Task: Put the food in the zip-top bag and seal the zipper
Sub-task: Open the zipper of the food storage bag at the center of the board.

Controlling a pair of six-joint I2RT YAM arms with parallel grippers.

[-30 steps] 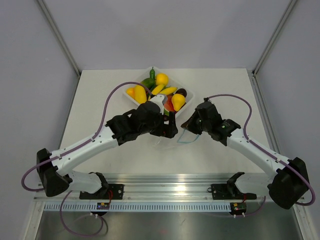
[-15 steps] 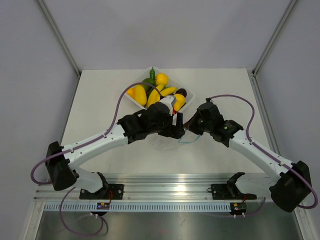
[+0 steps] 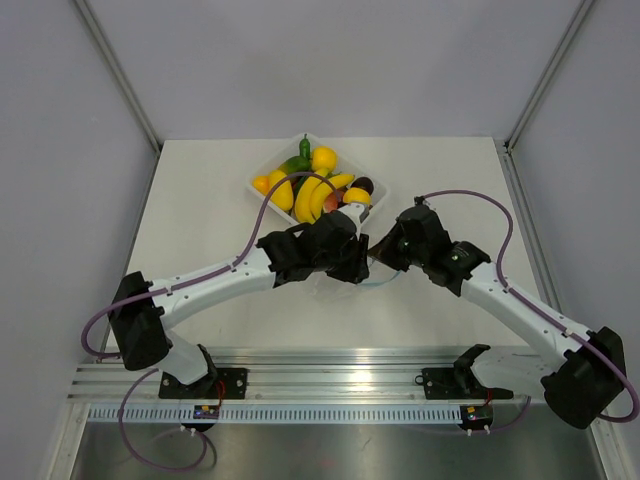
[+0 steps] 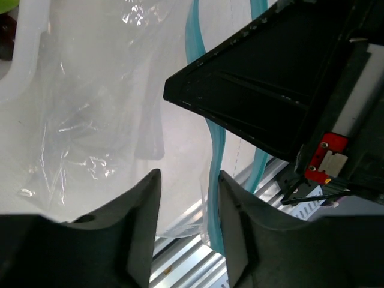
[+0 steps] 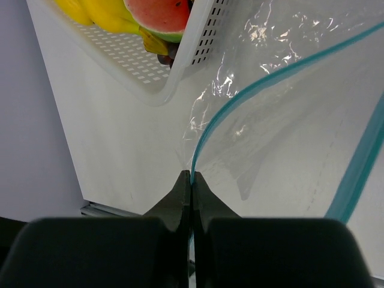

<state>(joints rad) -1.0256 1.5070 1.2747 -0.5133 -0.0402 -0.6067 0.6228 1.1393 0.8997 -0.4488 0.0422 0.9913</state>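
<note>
Evidently the bag is limp, slippery: right gripper pinches its stiffer zipper; left gripper gapes, seemingly astride it.

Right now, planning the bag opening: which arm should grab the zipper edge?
Left: the left gripper straddles the zipper strip, jaws apart; the right gripper is pinched shut on the same strip.

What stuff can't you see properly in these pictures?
Top view: the zip-top bag is nearly all hidden under the two arms' wrists.
Left wrist view: the right gripper covers part of the zipper; whether the left fingers touch it is unclear.
Right wrist view: the toy fruits in the white tray are cut off by the top edge.
</note>
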